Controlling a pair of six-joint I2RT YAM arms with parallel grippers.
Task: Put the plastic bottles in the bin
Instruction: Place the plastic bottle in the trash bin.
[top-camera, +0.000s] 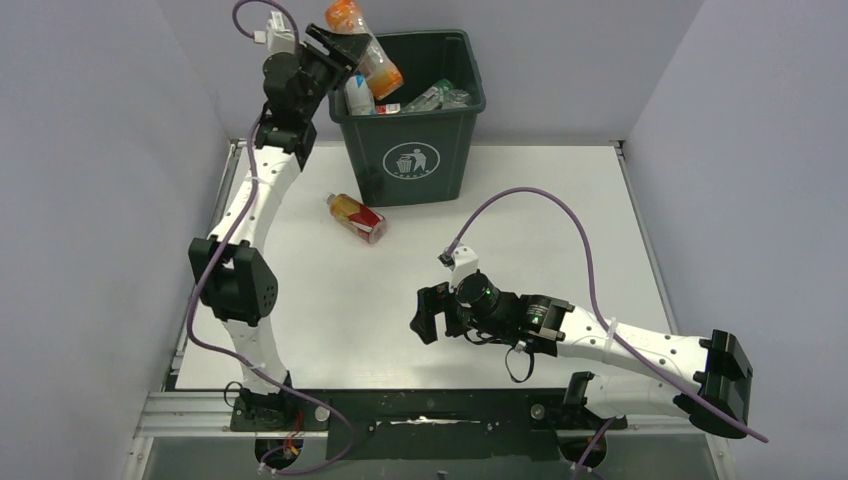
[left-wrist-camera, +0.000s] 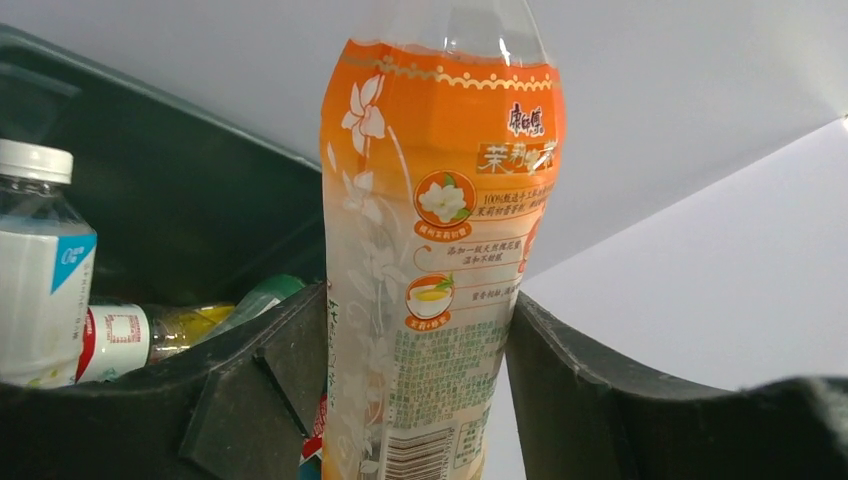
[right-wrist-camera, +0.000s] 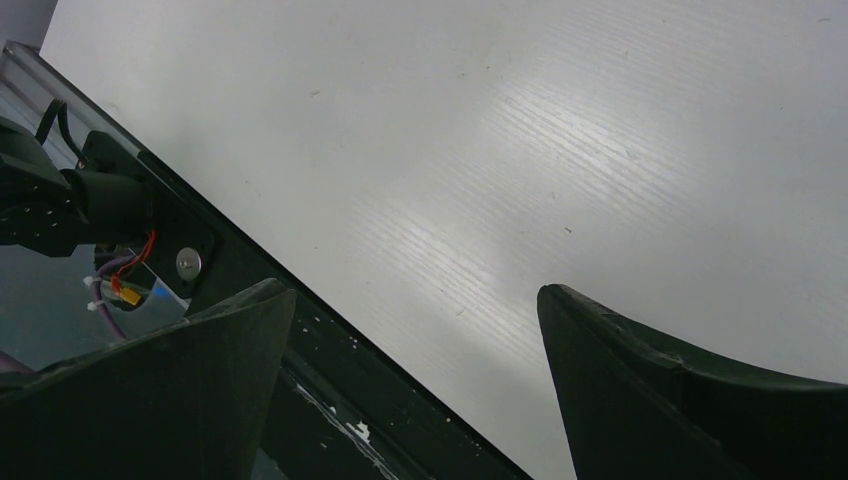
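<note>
My left gripper (top-camera: 338, 48) is opening around an orange-labelled bottle (top-camera: 366, 46) over the left rim of the dark green bin (top-camera: 410, 160). In the left wrist view the orange-labelled bottle (left-wrist-camera: 440, 270) is between my fingers (left-wrist-camera: 270, 380). Several bottles (top-camera: 425, 97) lie inside the bin; a white-capped one (left-wrist-camera: 40, 270) shows in the left wrist view. One red-labelled bottle (top-camera: 357, 217) lies on the table in front of the bin. My right gripper (top-camera: 428, 313) is open and empty, low over the table (right-wrist-camera: 560, 130).
The white table (top-camera: 520, 230) is enclosed by grey walls left, right and behind. A black front rail (top-camera: 430, 408) carries both arm bases. A purple cable (top-camera: 560, 205) arcs above the right arm.
</note>
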